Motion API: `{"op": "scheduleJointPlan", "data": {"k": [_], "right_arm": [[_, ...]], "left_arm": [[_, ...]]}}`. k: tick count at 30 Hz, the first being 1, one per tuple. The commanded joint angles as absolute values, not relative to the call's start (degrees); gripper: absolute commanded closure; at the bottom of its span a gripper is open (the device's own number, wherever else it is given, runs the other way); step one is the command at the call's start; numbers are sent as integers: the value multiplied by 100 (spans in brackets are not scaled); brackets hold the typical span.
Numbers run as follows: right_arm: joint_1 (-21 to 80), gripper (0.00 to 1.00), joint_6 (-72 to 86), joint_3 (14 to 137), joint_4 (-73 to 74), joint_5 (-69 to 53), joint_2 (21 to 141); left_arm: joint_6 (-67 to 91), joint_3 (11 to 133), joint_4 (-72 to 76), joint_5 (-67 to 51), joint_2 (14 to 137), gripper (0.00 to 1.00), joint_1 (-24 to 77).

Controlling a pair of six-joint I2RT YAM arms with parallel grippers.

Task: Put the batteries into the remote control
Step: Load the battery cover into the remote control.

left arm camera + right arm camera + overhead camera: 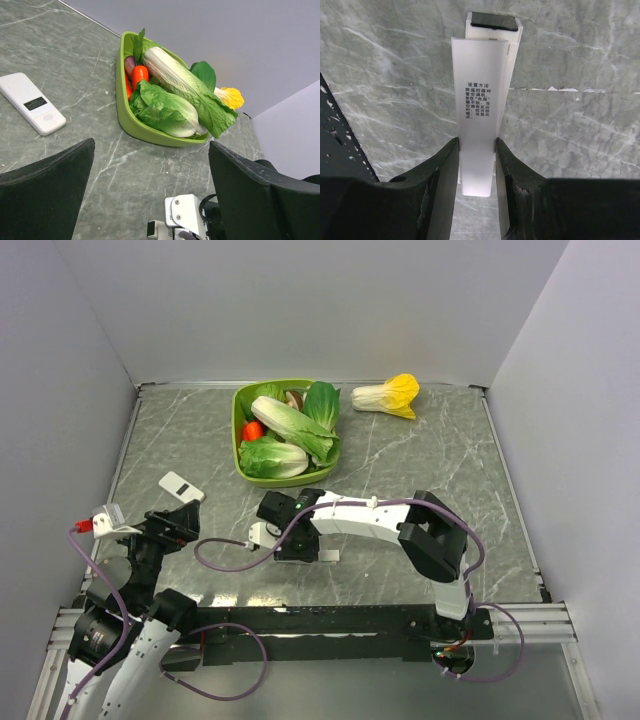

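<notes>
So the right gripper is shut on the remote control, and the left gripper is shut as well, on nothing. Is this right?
Not quite. The left gripper is open, not shut: the left wrist view shows its fingers wide apart. The rest stands: the right gripper is shut on the remote control, and the left one holds nothing.

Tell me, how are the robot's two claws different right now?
The left gripper is open and empty; the right gripper is shut on the remote control. The left gripper sits by the table's left edge; the right gripper is nearer the middle, in front of the green bowl. Both have black fingers.
</notes>
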State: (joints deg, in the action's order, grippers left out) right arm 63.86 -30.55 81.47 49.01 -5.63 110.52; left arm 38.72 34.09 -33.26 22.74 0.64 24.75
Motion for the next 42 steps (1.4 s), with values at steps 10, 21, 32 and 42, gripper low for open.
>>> {"op": "scheduleJointPlan", "data": {"k": [10, 21, 32, 42], "right_arm": [[6346, 75, -2733, 8613, 5212, -677, 11294], [6319, 73, -2584, 8605, 5265, -695, 11268], [6311, 73, -2531, 8446, 5159, -536, 10908], [6311, 73, -2470, 8385, 5168, -483, 10767]], "left_arm": [[3858, 3401, -3103, 2197, 88, 1, 2435], [3850, 3401, -3094, 2180, 114, 1, 2426], [3832, 3401, -3085, 2153, 132, 0, 2399], [3832, 3401, -3085, 2127, 141, 1, 2373]]}}
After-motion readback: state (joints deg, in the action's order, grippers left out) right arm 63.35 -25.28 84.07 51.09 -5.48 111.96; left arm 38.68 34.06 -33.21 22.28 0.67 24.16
